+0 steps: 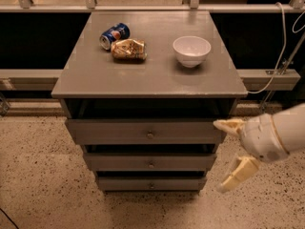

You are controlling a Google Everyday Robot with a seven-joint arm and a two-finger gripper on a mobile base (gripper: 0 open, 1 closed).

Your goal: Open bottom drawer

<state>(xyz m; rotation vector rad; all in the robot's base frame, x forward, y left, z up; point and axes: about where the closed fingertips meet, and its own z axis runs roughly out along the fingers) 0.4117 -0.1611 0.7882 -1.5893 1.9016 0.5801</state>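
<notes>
The grey cabinet top (147, 78) carries three things. A blue can (114, 34) lies on its side toward the back left. Just in front of it, so close I cannot tell whether they touch, lies a crumpled brown can (128, 49). A white bowl (191, 50) stands upright on the right half, well apart from both. The cabinet itself stands on a speckled floor (38, 180). My gripper (232, 151) hangs off the cabinet's front right corner, below the top and above the floor, fingers spread apart.
</notes>
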